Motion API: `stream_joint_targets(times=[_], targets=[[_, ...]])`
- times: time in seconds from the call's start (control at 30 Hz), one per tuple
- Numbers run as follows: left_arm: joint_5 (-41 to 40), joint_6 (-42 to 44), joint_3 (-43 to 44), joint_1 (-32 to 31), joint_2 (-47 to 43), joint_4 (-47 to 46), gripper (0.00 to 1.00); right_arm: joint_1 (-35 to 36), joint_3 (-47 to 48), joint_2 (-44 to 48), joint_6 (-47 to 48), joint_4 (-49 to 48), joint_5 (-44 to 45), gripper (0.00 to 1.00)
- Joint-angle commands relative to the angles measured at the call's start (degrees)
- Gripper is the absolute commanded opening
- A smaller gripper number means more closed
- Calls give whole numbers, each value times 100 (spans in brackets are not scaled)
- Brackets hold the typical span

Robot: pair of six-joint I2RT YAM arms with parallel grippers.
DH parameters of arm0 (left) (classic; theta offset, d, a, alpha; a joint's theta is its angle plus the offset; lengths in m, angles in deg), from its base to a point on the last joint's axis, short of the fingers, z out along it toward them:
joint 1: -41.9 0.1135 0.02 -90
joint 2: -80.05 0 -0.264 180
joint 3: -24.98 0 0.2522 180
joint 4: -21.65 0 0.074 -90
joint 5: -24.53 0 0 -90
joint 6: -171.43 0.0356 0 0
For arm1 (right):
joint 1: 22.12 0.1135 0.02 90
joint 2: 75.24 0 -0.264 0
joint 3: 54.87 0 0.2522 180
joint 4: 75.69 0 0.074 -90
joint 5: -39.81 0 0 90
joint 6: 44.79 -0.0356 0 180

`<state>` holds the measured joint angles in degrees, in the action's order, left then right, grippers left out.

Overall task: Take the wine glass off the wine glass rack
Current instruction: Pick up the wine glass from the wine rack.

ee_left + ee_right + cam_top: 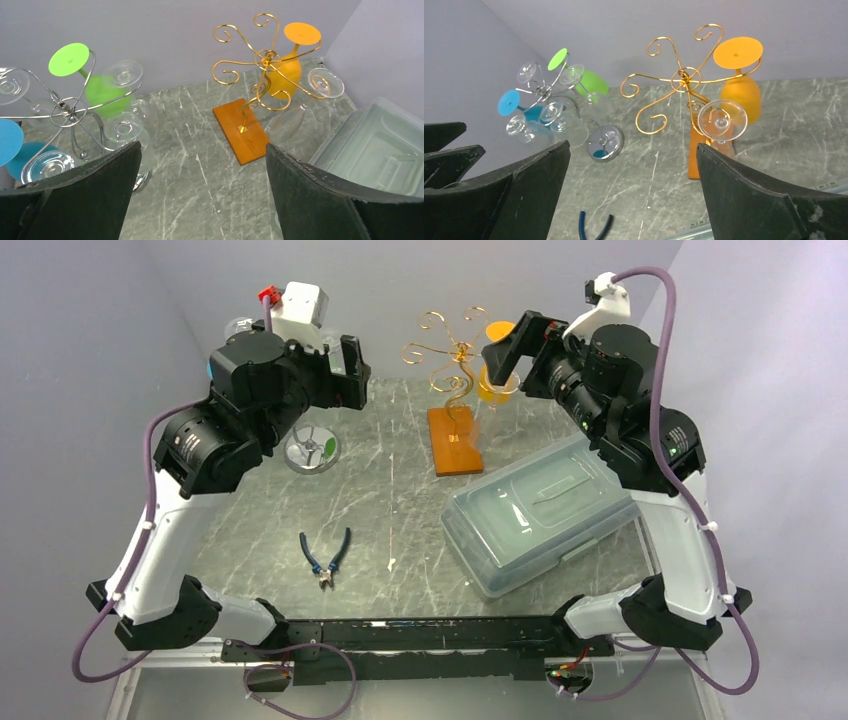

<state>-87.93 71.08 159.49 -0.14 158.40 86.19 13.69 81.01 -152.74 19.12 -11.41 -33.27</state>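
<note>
Ahead of left claw (202, 150) and right claw (633, 147), wide open, empty: gold rack (260, 60), orange glass (287, 75) and clear glass (722, 120) hanging on it. Beneath claws, grey marbled table (200, 190); lilac walls (165, 35) beyond.

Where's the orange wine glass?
The orange wine glass hangs upside down on the right side of the gold wire rack in top view, beside the right fingers.
</note>
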Motion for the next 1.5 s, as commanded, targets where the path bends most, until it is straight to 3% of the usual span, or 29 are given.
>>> stream_joint_targets(times=[0.0, 0.33, 0.47, 0.73, 1.17, 1.47], targets=[[-372, -144, 3, -27, 1, -67, 99, 5, -117, 23, 84, 49, 205, 100], [512, 282, -506, -27, -237, -188, 99, -27, -509, 43, 293, 72, 570, 100], [851, 326, -536, -31, -272, -183, 99, -480, -343, -191, 316, 194, 156, 100], [984, 273, -740, -28, -312, -230, 99, -1478, -111, -705, 413, 304, -566, 100], [938, 170, -1165, -26, -440, -330, 99, -1535, 304, -1664, 731, 505, -333, 100], [904, 185, -1327, -25, -496, -411, 99, -1535, 112, -1819, 745, 502, -538, 100]])
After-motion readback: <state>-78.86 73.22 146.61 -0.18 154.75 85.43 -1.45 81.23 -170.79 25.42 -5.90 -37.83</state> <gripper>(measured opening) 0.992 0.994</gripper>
